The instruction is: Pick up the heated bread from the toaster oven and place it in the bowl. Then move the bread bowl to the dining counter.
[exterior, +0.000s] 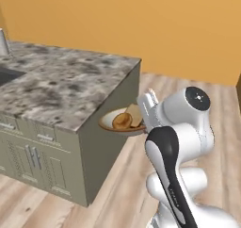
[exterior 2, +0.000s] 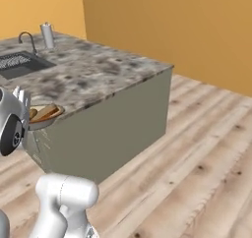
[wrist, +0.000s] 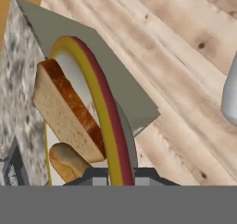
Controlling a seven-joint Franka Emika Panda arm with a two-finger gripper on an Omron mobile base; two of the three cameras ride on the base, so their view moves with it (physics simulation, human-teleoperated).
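At the bottom centre of the hand view the pincer (wrist: 121, 176) is pressed together on the rim of the bowl (wrist: 99, 98), pinching it; only the tops of its dark fingers (wrist: 97, 176) clear the frame edge. The bowl stands edge-on in this view, its yellow and dark red rim arching from bottom centre toward the upper left. Inside it, a toast slice (wrist: 65, 109) covers much of the pale inside, and the heated bread (wrist: 69, 160) lies below it, partly hidden by the slice and cut off low in the frame.

In the left base view the bowl (exterior: 109, 125) sits at frame centre, just beside the grey side panel of the table (exterior: 56, 85), with the bun (exterior: 122, 120) and slice visible; its right rim is hidden behind the white arm. In the right base view, at the left edge, the bowl (exterior 2: 47, 121) is half hidden by the arm, and the bun is hard to make out. Farther off, the sink (exterior 2: 19, 64) and a faucet (exterior 2: 27, 38) sit in the upper left.
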